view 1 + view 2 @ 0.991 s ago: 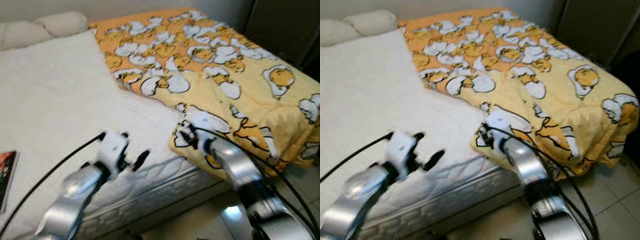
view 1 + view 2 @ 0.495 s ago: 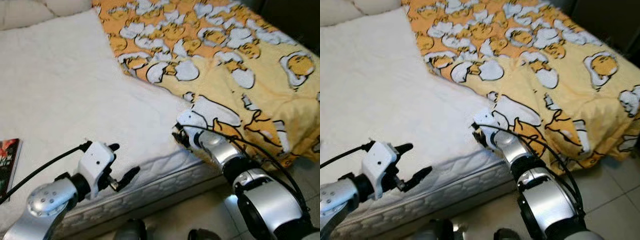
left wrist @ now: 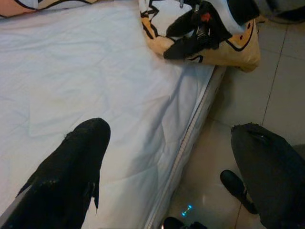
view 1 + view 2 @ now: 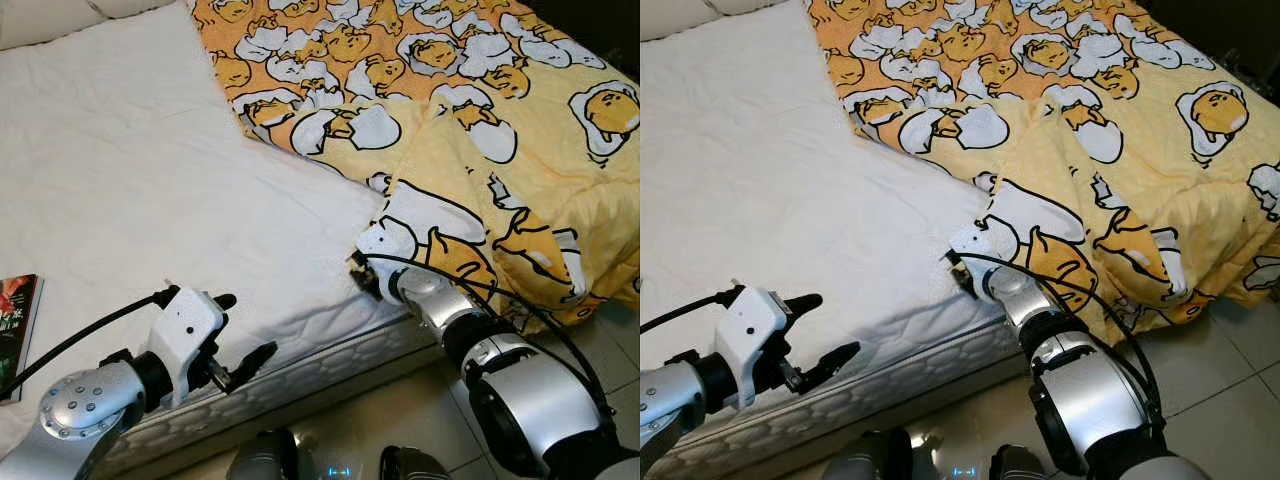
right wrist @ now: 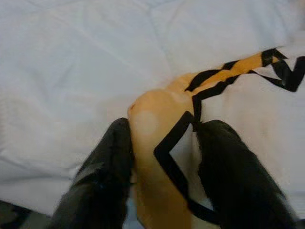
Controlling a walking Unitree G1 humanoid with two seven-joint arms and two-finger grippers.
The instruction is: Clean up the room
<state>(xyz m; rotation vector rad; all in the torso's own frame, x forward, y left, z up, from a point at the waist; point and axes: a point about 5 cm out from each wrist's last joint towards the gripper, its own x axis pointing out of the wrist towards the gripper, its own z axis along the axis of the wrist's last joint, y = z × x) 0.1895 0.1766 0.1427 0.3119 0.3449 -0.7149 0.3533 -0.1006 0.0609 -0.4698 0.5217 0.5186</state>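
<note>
1. Here, my right gripper (image 5: 162,162) pinches the corner of the yellow blanket (image 4: 480,130) at the foot edge of the bed; in the right wrist view a fold of the cloth sits clamped between both black fingers (image 5: 107,167).
2. The blanket, printed with white-and-orange egg figures, covers the bed from 12 o'clock round to 3 o'clock, and its lower edge hangs over the mattress side toward the tiled floor (image 4: 1200,380).
3. The white sheet (image 4: 120,170) lies bare from 9 o'clock to 12 o'clock, meeting the blanket along a diagonal edge.
4. My left gripper (image 4: 240,330) hovers at 7 o'clock, well above the front edge of the mattress (image 4: 900,365); its fingers are spread apart and hold nothing.
5. In the left wrist view, those fingers (image 3: 71,176) frame the sheet, with my right gripper and the blanket corner visible beyond them.
6. A book (image 4: 12,325) lies on the sheet at 9 o'clock, well apart from both grippers.
</note>
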